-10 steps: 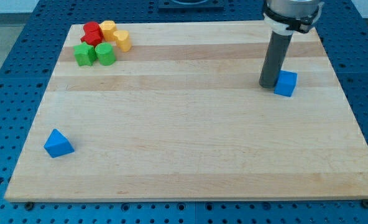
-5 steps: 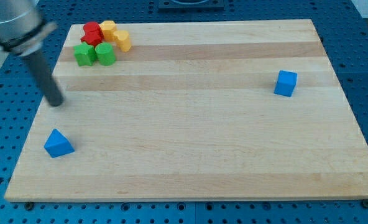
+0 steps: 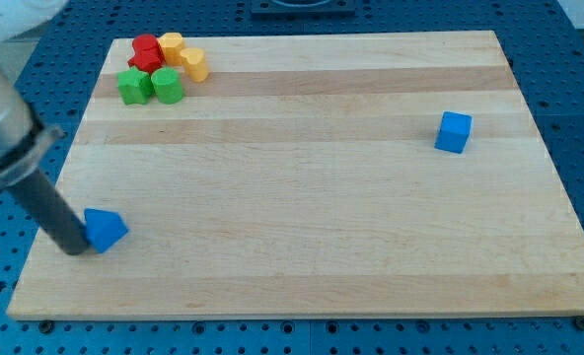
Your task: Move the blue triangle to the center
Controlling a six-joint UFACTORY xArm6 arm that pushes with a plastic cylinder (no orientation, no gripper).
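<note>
Blue triangle (image 3: 106, 229) sits near the wooden board's (image 3: 302, 197) left edge, toward the view's bottom-left, well off centre. Arm has no gripper, only a dark rod; its tip (image 3: 75, 248) touches the triangle's left side. Blue cube (image 3: 454, 131) at the view's right, well apart. Top-left cluster, packed together: two red blocks (image 3: 147, 51), two yellow blocks (image 3: 183, 55), two green blocks (image 3: 150, 87).

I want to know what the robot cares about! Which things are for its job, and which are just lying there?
For the job:
blue triangle
my tip, right beside the triangle on the view's left
board

Just lying about:
blue cube
two red blocks
two yellow blocks
two green blocks
</note>
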